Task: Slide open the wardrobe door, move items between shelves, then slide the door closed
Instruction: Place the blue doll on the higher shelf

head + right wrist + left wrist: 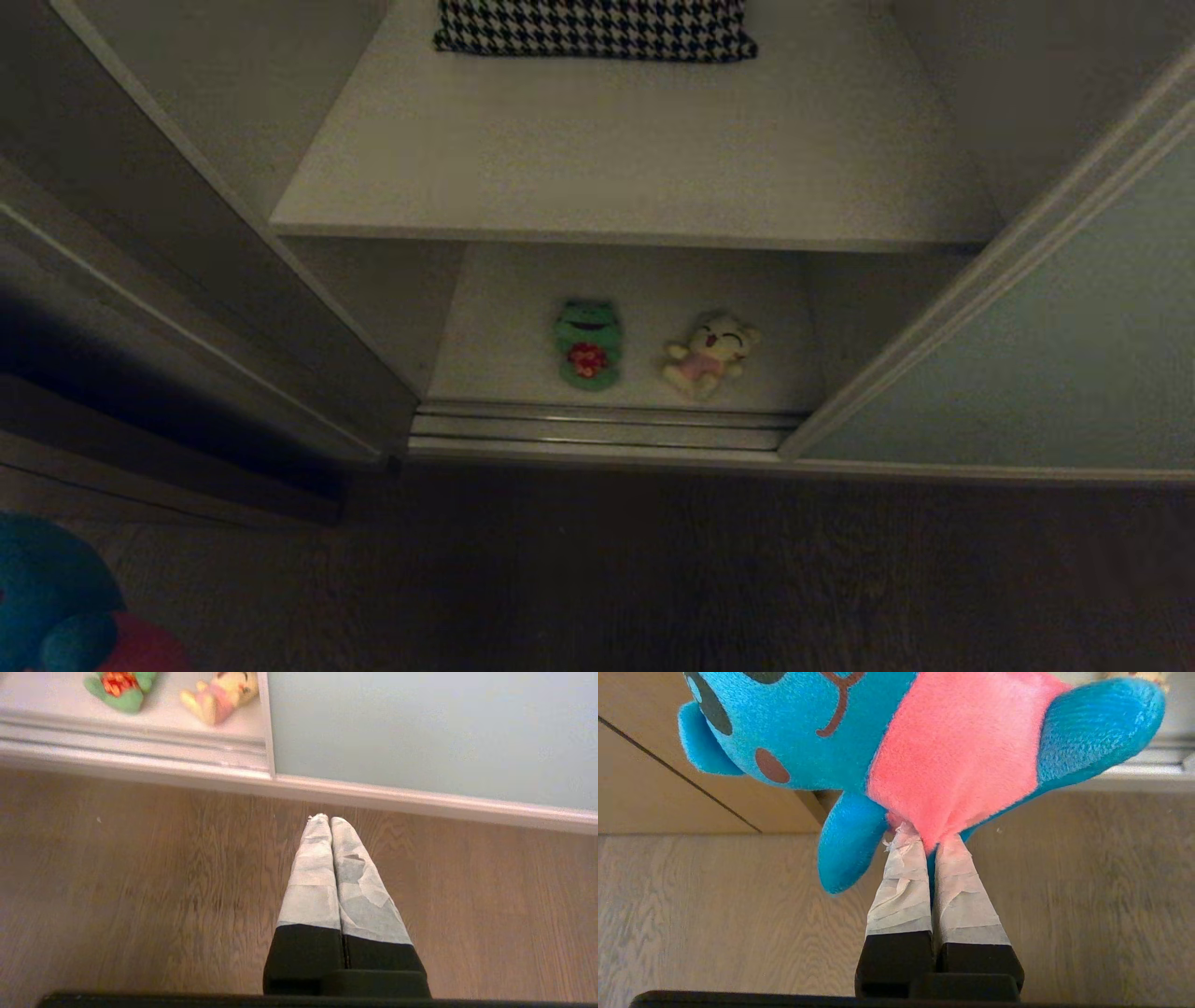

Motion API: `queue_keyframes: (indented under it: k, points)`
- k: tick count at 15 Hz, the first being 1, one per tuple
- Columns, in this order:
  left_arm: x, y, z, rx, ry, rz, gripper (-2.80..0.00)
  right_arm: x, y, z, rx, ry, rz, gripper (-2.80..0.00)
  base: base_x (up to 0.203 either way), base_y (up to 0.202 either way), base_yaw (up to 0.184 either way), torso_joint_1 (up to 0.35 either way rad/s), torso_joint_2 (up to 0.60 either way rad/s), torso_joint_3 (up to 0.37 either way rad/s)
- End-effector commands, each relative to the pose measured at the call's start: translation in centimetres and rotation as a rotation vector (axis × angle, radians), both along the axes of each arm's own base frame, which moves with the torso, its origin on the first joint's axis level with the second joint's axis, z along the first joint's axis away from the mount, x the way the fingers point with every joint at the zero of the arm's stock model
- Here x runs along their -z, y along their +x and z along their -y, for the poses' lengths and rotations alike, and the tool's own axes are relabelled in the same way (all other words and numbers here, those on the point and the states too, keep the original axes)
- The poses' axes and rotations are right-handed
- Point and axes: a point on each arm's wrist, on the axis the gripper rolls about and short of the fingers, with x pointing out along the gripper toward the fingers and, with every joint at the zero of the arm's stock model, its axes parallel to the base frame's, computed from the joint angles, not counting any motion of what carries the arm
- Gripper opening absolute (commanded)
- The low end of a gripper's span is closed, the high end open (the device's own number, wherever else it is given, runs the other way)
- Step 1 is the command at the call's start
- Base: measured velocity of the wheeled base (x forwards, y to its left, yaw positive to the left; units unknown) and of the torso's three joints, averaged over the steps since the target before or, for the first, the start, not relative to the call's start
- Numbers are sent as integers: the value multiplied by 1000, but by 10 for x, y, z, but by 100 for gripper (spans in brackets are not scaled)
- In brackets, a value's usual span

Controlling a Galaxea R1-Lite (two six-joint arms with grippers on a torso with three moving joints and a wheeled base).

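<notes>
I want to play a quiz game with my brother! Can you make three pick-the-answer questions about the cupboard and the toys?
1. Where does the green plush frog lie?
A. on the lower white shelf
B. on the upper white shelf
C. on the wooden floor

2. How many plush toys lie on the lower shelf?
A. one
B. two
C. four

3. What is the left claw doing?
A. standing wide open
B. pinching the blue plush toy with the pink belly
C. pinching the houndstooth cloth

Answers:
1 A, the frog lies under the upper board.
2 B, the frog and the yellow plush toy with the pink belly.
3 B, its taped fingers squeeze the pink belly.
</notes>
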Motion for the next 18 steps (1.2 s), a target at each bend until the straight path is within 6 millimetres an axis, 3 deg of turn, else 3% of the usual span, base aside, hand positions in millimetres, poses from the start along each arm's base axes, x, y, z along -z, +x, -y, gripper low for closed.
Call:
queue_keyframes:
  k: [1,7,15,18]
  points:
    - [0,0,0,0,1,-2,-280,0,0,0,0,-1,2,-280,0,0,0,2,-7,192]
    - [0,0,0,-2,-5,-2,-280,0,0,0,-2,1,2,-280,0,0,0,2,0,189]
    - [-1,0,-1,-24,6,8,-280,0,0,0,-1,-1,2,-280,0,0,0,0,2,22]
    - [-46,-16,-1,-24,8,157,-280,0,0,0,0,-1,2,-280,0,0,0,0,0,0]
